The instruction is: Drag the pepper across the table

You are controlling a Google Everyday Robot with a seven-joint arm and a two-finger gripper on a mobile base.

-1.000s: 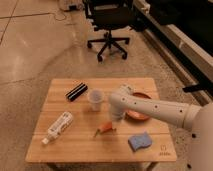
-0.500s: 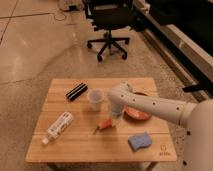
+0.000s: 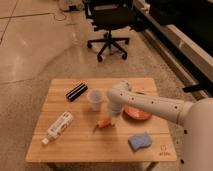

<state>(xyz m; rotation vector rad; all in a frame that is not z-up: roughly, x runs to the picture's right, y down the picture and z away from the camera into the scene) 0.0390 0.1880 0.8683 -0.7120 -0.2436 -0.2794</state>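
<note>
The pepper (image 3: 103,123), small, slender and orange-red, lies near the middle of the light wooden table (image 3: 85,146). My white arm reaches in from the right. Its gripper (image 3: 113,113) is closed on the pepper, close to its thick end.
A clear cup (image 3: 95,99) stands left of the wrist. An orange-red bowl (image 3: 137,112) sits behind the arm. A black bar (image 3: 76,92) lies at the back left, a white bottle (image 3: 58,127) at the front left, a blue sponge (image 3: 140,141) at the front right. An office chair (image 3: 109,25) stands beyond.
The wrist has shifted left and slightly toward the back of the table. The pepper has slid a little to the left with it.
</note>
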